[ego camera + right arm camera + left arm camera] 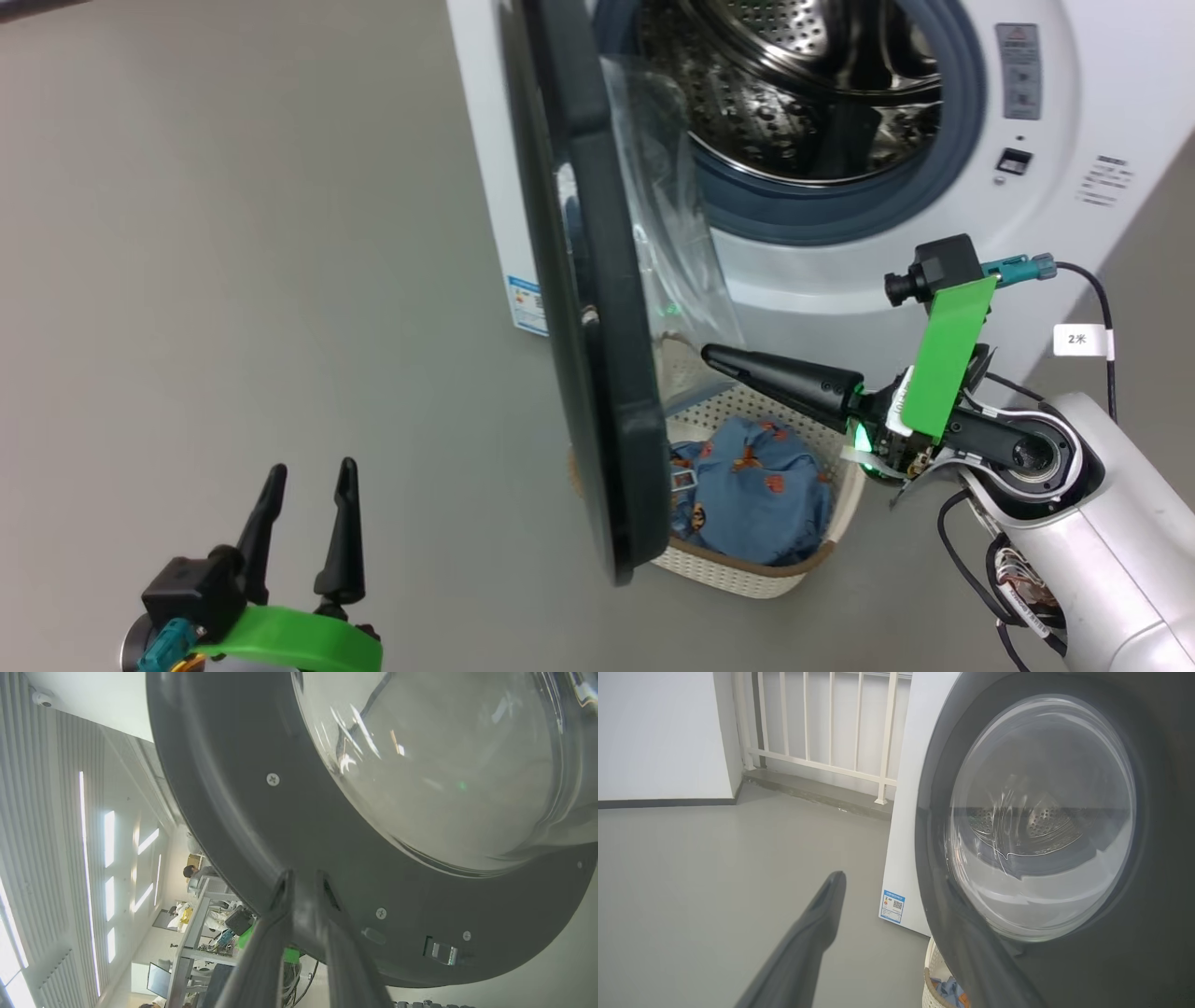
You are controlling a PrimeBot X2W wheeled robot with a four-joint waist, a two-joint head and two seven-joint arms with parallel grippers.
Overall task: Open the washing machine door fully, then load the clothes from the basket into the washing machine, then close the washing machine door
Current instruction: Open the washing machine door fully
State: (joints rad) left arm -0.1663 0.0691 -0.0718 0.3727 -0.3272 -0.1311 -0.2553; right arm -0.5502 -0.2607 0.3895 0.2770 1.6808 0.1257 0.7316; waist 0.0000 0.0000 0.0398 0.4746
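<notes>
Right pincer [711,356] nearly closed, holding nothing, tips close to or against the dark grey inner face of the washing machine door [597,308]; contact can't be confirmed from the right wrist view. Left pincer [308,485] wide open and empty, low at the robot's left, well apart from the door. Door stands roughly edge-on to the head camera, swung out from the washing machine [1055,187], drum exposed. Step in hand looks like opening the door fully; likely not at full swing yet. Next move calls for pushing the inner face further outward without the tips slipping onto the glass bowl. Basket [747,574] on the floor below the opening, partly behind the door's lower edge, clothes [756,485] bundled inside, not yet loaded. Floor [233,280] plain grey, smooth. White railing [822,723] and white wall behind the machine; desks and seated people far off in the right wrist view.
</notes>
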